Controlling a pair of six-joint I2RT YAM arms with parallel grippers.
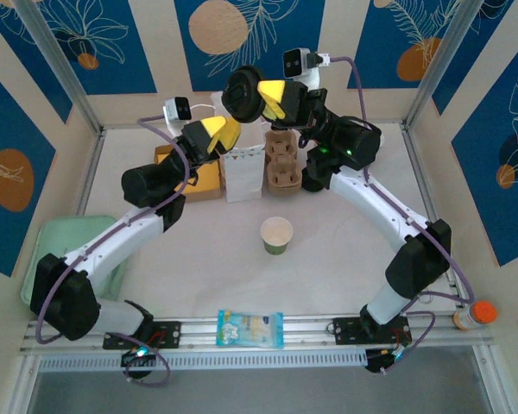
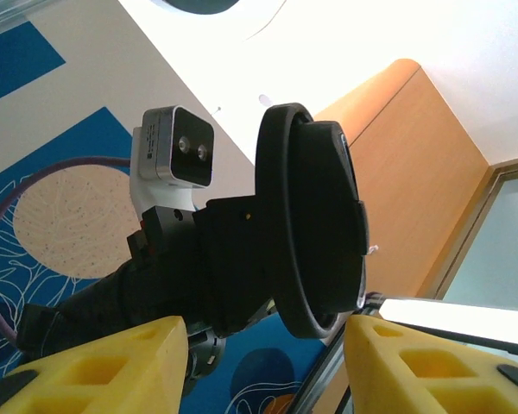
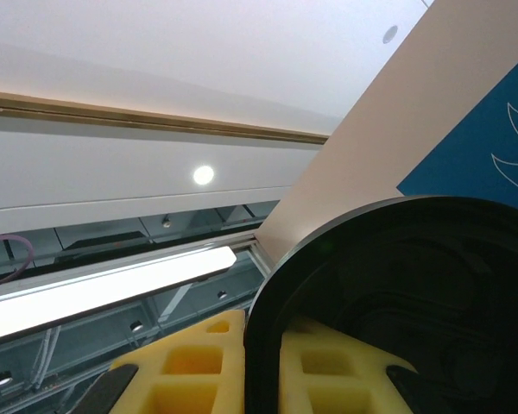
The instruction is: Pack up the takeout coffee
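Observation:
The takeout coffee (image 1: 276, 235), a white paper cup with a green lower band, stands upright and uncovered on the table in front of both arms. A black round lid (image 1: 242, 93) is held on edge high above the back of the table, with my right gripper (image 1: 272, 99) shut on its rim. In the right wrist view the lid (image 3: 414, 302) sits clamped between the yellow fingers (image 3: 190, 371). My left gripper (image 1: 223, 134) is open just below and left of the lid. In the left wrist view the lid (image 2: 315, 220) hangs just above the gap of the left gripper (image 2: 268, 371), touching neither finger.
A white paper bag (image 1: 243, 172) and a cardboard cup carrier (image 1: 282, 164) stand at the back centre, with a yellow box (image 1: 194, 177) to their left. A green tray (image 1: 69, 250) lies at the left edge. A blue packet (image 1: 250, 328) rests on the front rail and an orange-capped bottle (image 1: 475, 315) at the right.

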